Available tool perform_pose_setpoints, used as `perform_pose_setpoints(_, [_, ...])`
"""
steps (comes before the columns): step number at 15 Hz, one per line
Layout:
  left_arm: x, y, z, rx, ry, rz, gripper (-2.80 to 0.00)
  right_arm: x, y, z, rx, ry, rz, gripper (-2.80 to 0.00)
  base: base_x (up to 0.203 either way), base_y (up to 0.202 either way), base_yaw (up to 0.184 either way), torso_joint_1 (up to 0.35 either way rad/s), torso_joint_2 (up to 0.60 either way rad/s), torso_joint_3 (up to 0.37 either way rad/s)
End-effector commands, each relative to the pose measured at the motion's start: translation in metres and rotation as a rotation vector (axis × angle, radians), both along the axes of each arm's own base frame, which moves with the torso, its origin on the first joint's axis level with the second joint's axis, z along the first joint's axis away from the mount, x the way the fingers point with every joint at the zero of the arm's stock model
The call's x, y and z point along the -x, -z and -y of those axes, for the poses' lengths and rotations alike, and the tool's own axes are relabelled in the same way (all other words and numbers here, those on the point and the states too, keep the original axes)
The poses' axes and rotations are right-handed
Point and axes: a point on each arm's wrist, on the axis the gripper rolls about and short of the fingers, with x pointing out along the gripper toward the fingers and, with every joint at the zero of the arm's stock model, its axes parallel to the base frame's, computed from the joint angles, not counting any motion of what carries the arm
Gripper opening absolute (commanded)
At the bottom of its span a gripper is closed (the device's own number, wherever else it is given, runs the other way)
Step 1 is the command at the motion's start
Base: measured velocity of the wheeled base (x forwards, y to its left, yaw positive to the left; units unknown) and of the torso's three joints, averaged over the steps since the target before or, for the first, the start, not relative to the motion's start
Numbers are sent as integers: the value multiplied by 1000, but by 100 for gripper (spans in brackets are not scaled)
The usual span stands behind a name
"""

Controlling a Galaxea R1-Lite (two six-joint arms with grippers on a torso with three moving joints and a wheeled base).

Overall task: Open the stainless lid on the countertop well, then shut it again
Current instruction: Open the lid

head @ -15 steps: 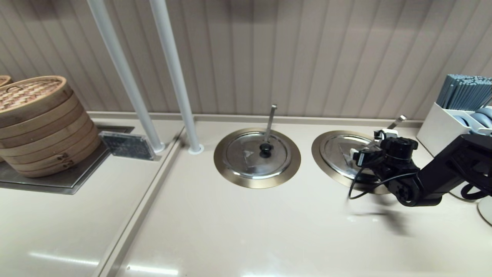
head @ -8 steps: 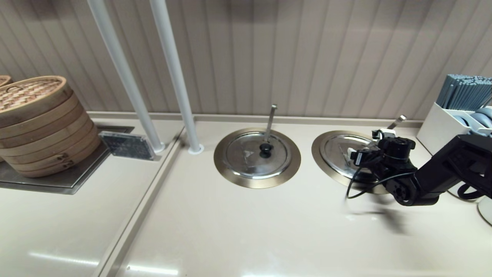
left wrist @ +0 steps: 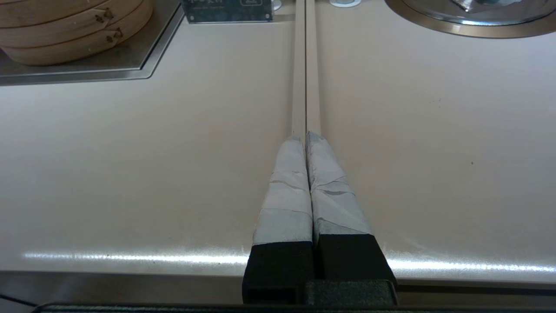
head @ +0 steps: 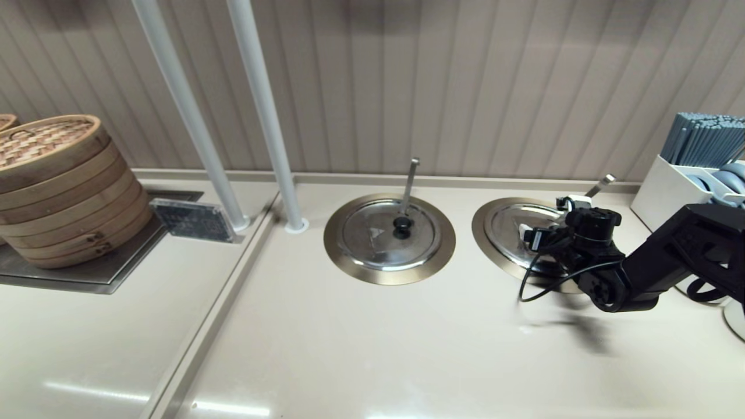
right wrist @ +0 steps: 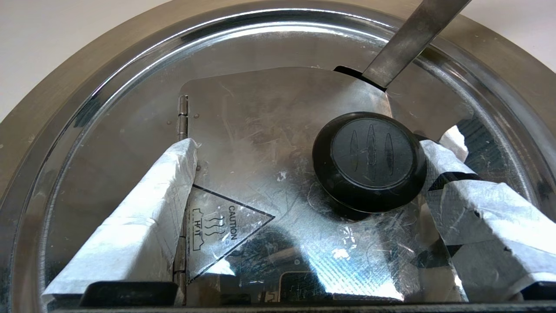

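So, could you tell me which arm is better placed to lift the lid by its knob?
The right. The right gripper is open over the stainless lid, fingers either side of the knob. The left gripper is shut, away over bare counter.

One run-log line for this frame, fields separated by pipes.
right gripper: open, fingers astride black knob | stainless lid: closed on countertop well | left gripper: shut, idle above counter

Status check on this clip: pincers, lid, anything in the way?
Right pincer open over the stainless lid, one finger beside the black knob. Left pincer shut, parked. Lid flat on the countertop well. Ladle handle nearby.
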Motion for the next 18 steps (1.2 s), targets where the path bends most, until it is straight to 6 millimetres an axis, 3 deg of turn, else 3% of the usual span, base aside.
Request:
perform_pose_setpoints(1, [0,0,0,0,0,-1,-280,0,0,-3,-14,-2,8,0,0,0,0,0,0,0])
perform_pose_setpoints(13, [0,0,0,0,0,0,-280,3,-17,-9,-36,-11,47,0,0,0,0,0,0,0])
perform_pose_setpoints(18, [0,0,0,0,0,-2,-280,1,-12,-8,-35,-5,39,0,0,0,0,0,0,0])
